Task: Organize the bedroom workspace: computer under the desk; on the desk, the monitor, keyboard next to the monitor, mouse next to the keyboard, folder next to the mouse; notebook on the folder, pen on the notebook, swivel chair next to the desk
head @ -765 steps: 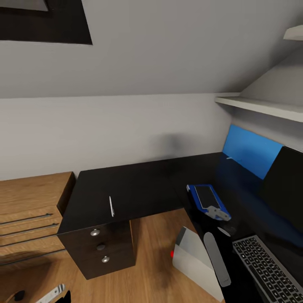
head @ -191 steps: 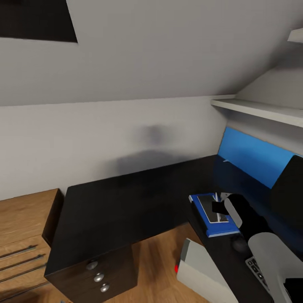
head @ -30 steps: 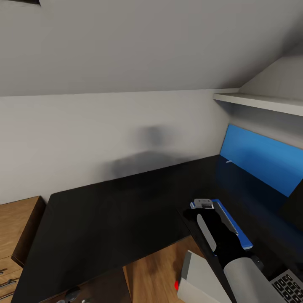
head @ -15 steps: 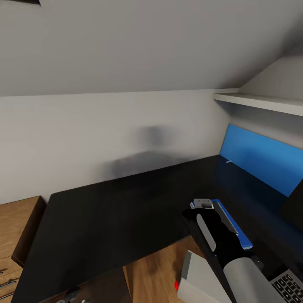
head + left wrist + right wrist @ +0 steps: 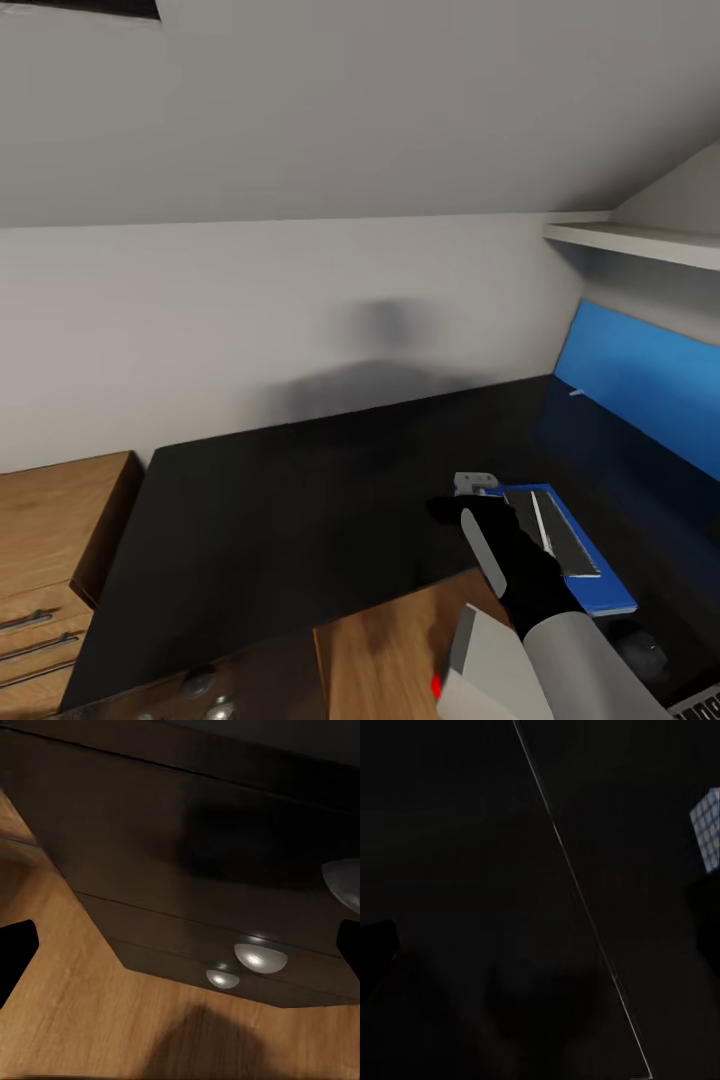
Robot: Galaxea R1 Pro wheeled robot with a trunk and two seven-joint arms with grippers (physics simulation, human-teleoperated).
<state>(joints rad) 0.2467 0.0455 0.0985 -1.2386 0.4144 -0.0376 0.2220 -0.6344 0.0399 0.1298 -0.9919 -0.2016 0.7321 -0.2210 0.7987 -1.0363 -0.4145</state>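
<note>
A: Where do we log the short thin white pen (image 5: 540, 519)?
B: On the blue flat stack (image 5: 590, 585) atop the black-topped L-shaped bench (image 5: 300, 510). Right end effector (image 5: 477, 486) beside it; we cannot tell either one's opening.

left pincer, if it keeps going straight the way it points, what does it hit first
Most likely the black drawer unit with round silver knobs: its front faces the left wrist camera, above the wood floor. Depth is unclear.
</note>
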